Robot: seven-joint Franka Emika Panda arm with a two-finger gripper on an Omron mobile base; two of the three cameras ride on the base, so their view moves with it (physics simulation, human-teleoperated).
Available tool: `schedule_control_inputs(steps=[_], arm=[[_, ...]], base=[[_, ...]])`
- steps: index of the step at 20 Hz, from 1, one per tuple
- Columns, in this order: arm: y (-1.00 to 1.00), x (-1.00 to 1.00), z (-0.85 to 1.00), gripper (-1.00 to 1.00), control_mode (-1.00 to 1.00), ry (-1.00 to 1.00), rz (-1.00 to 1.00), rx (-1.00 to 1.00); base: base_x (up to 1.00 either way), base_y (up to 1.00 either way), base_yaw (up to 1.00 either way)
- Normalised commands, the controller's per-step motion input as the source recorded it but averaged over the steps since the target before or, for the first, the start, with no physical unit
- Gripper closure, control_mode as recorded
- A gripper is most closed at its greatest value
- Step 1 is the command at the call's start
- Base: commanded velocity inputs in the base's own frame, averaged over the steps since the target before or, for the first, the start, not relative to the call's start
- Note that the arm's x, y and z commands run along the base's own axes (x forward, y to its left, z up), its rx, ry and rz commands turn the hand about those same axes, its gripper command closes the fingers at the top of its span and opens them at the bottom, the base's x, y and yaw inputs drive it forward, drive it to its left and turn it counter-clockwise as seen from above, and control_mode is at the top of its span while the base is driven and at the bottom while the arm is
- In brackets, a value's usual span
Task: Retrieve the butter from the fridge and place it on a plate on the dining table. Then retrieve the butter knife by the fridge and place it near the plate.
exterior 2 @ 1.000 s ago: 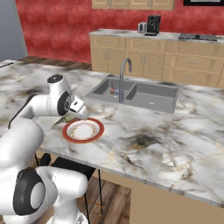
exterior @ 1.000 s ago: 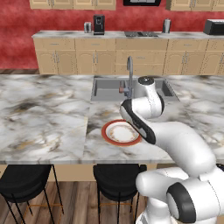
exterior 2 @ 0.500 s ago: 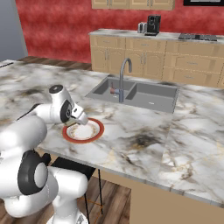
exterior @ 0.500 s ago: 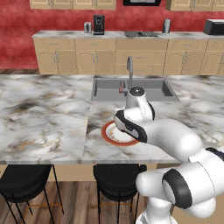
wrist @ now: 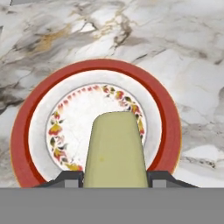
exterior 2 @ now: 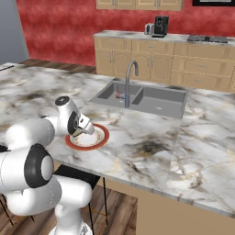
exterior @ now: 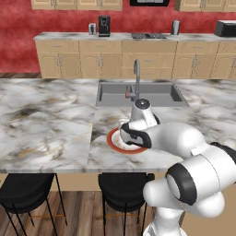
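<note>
Lowered, gripper (wrist: 114, 183) holds butter (wrist: 115, 151) over plate (wrist: 168, 118).

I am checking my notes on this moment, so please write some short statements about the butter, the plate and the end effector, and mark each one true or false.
1. The end effector holds the butter between its fingers. True.
2. The butter is above the plate. True.
3. The plate lies inside the sink. False: it lies on the marble dining table, in front of the sink.
4. The plate's rim is blue. False: it is red-orange.
5. The tap stands at the sink. True.
</note>
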Motion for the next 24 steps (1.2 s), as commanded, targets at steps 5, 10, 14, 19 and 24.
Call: schedule_control_inputs(steps=[5, 10, 14, 19, 24], arm=[[0.0, 0.0, -0.21, 1.0, -1.0, 0.0, 0.0, 0.0], [0.0, 0.03, -0.25, 1.0, -1.0, 0.0, -0.01, 0.0], [0.0, 0.14, -0.23, 1.0, -1.0, 0.0, 0.0, 0.0], [0.0, 0.03, -0.23, 1.0, -1.0, 0.0, 0.0, 0.0], [0.0, 0.08, -0.21, 1.0, -1.0, 0.0, 0.0, 0.0]], base=[[0.0, 0.0, 0.0], [0.0, 0.0, 0.0], [0.0, 0.0, 0.0], [0.0, 0.0, 0.0], [0.0, 0.0, 0.0]])
